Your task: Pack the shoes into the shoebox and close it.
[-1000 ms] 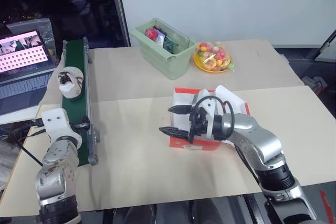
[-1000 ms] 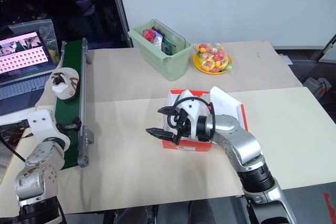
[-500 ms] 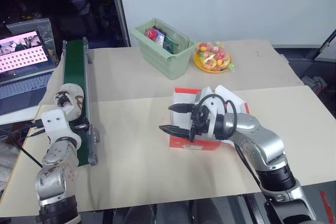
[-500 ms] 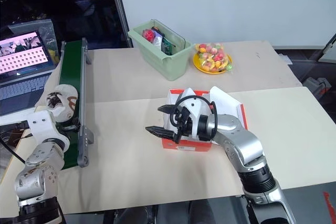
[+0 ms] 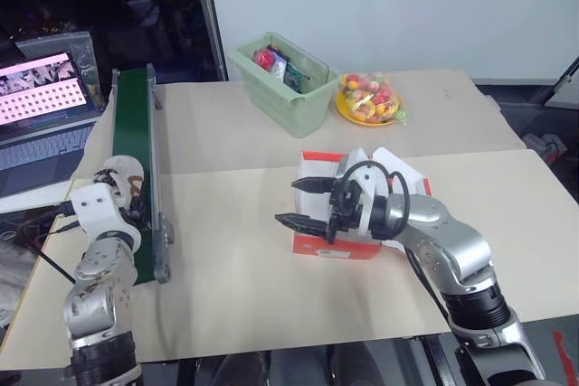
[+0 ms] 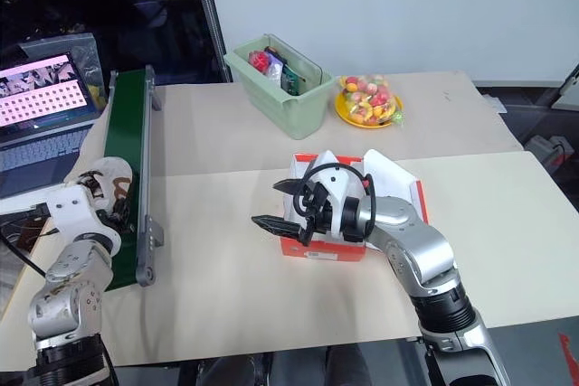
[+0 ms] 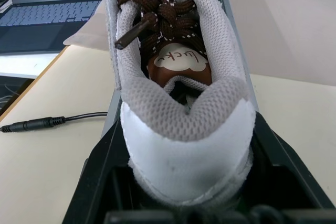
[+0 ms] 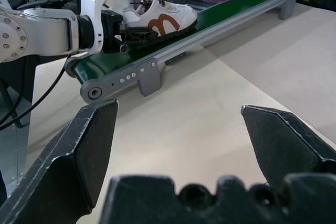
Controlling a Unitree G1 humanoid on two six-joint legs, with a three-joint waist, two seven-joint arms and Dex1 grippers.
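- As the left claw (image 8: pixel 125 32) narrows, its two black fingers (image 7: pixel 97 182) press against the heel of a cream sneaker (image 7: pixel 178 103) on the near end of the green conveyor (image 5: pixel 136 115).
- A second ago those fingers stood wide and the sneaker sat farther up the belt, well apart from them; it has since ridden down into the grip.
- That likely means the pick-up is under way: next is lifting the shoe and carrying it across to the box.
- Right claw (image 5: pixel 297 202): spread wide, holding nothing, pointing left, hovering just in front of the red-orange shoebox (image 5: pixel 335 246), as before.
- That shoebox stands open mid-surface (image 5: pixel 235 259), its flap up; whether the other shoe already lies inside is hard to tell.
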